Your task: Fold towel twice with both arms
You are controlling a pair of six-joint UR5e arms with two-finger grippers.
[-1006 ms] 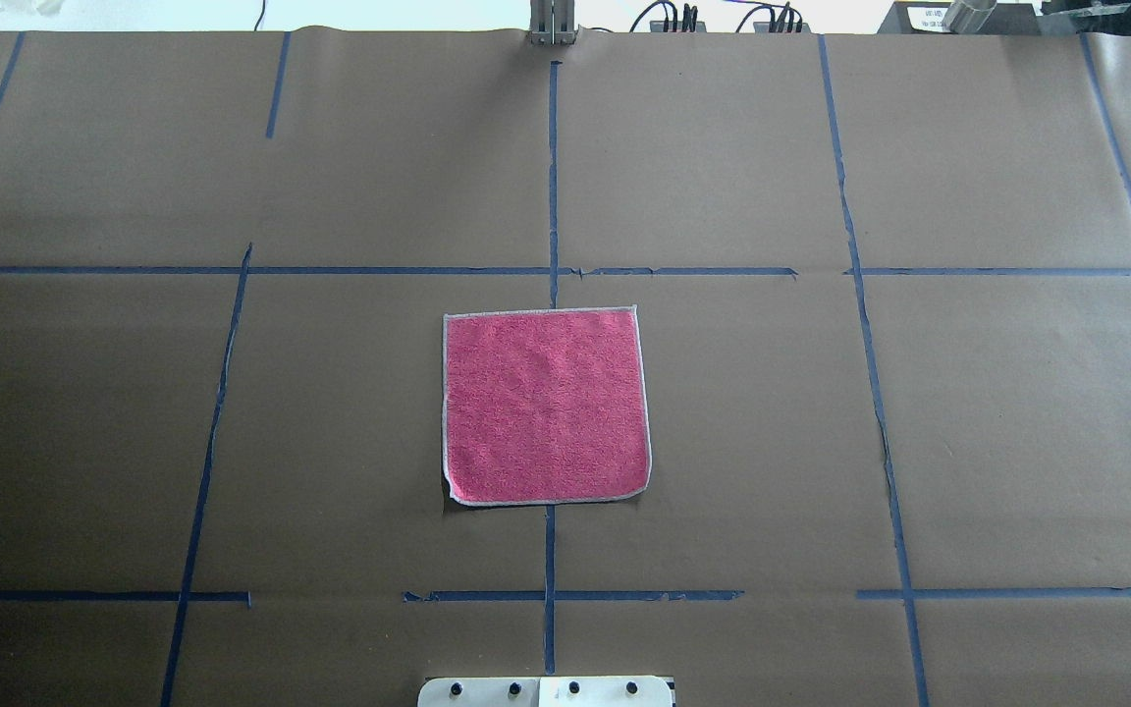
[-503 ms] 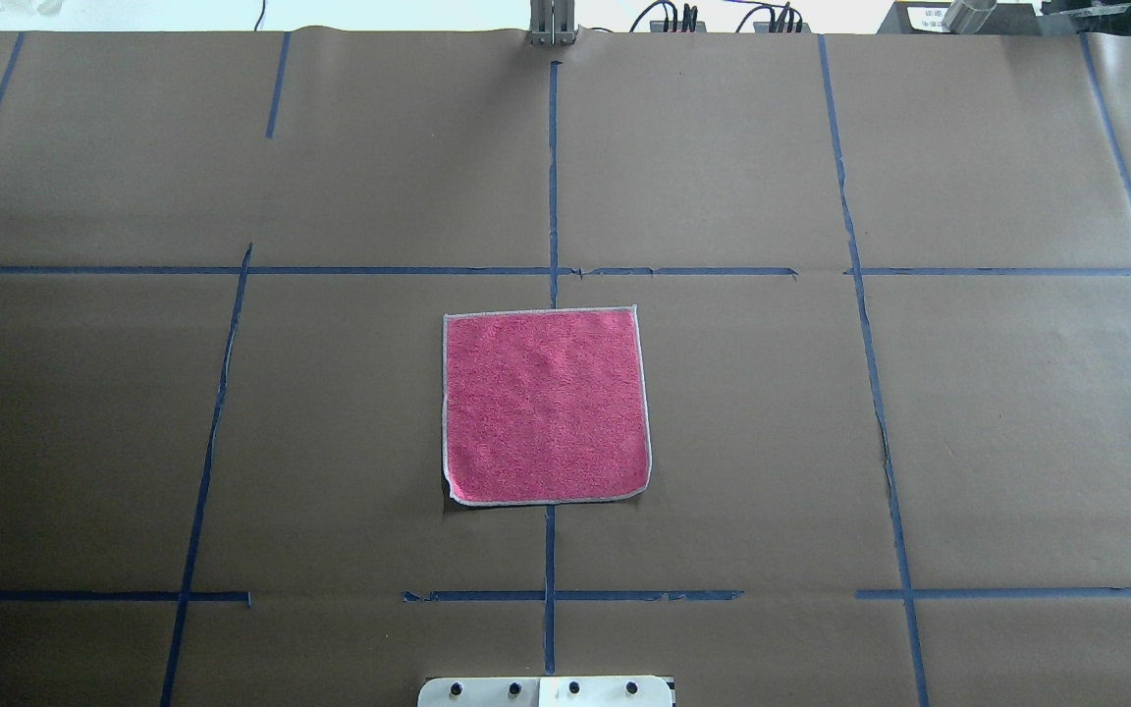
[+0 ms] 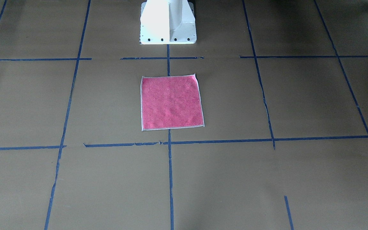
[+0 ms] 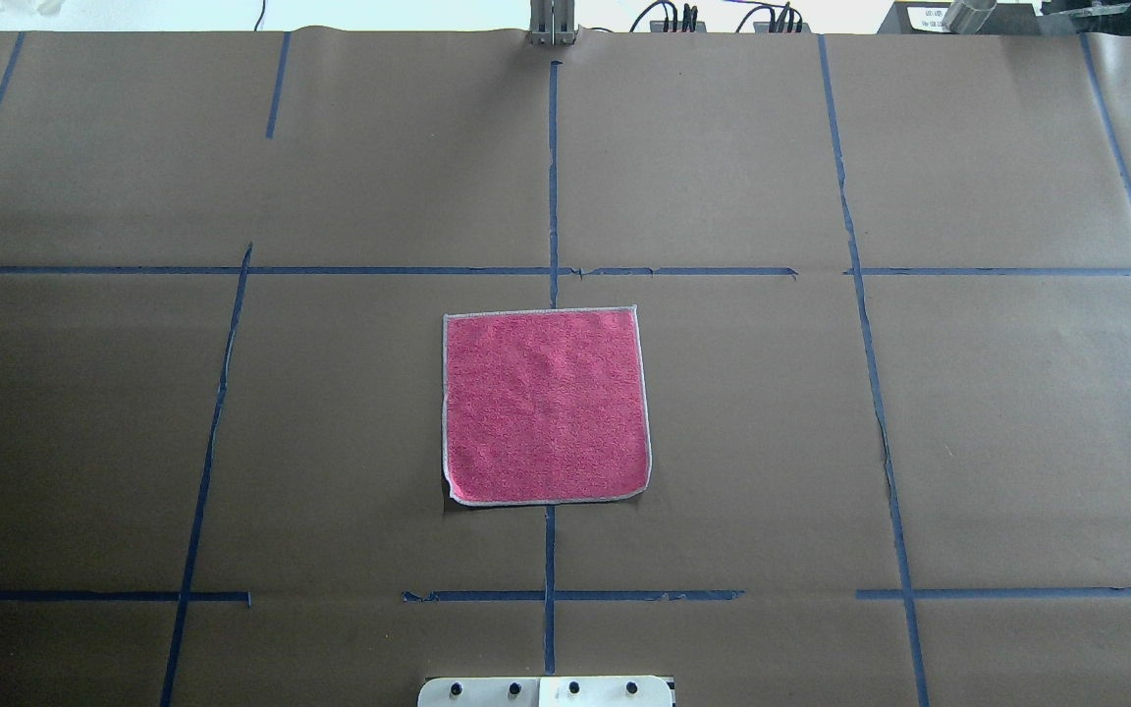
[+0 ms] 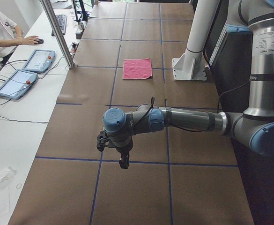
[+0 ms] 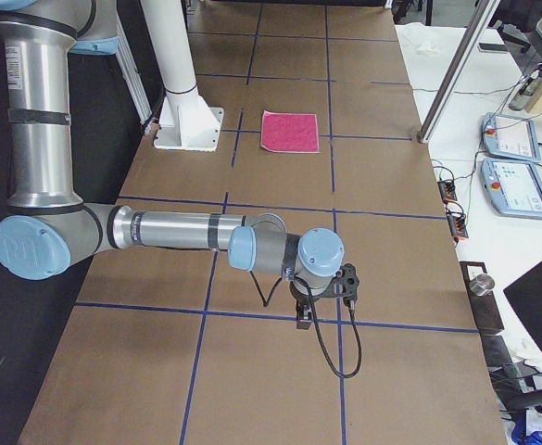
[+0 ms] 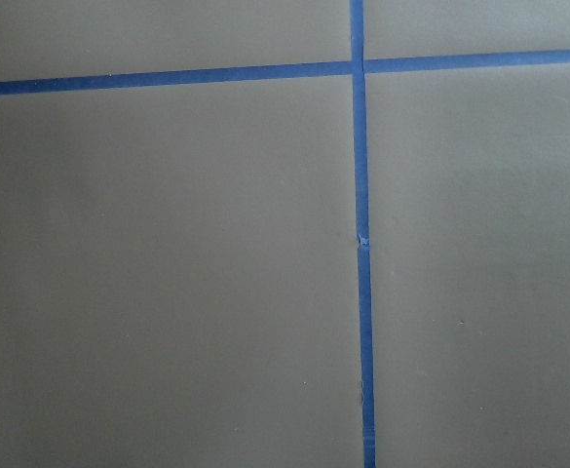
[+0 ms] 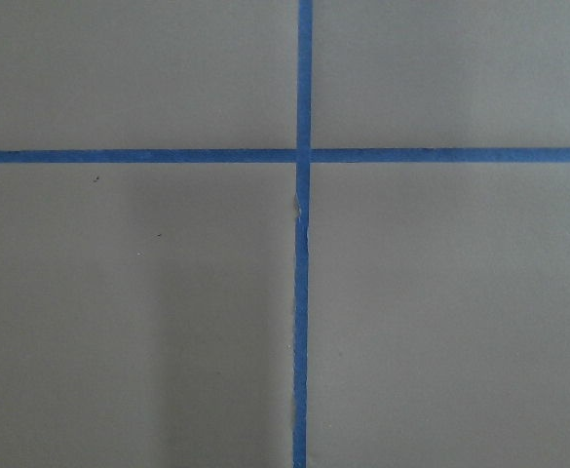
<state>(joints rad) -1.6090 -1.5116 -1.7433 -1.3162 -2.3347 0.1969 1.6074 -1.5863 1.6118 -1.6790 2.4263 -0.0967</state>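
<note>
- A pink towel (image 4: 546,406) lies flat and unfolded, pink face up, in the middle of the bench (image 4: 821,442).
- The bench is covered in brown paper marked with a grid of blue tape (image 4: 553,177); the towel straddles the centre line.
- It sits near the robot's white pedestal (image 3: 168,22).
- The left arm (image 5: 188,121) stretches low over one end of the bench, well apart from the towel.
- The left end effector (image 5: 123,162) points down; I cannot tell whether it is open or closed.
- The right arm (image 6: 169,230) mirrors it at the opposite end.
- The right end effector (image 6: 304,317) also points down; again I cannot tell its state.
- Both wrist cameras see only paper and crossing tape.
</note>
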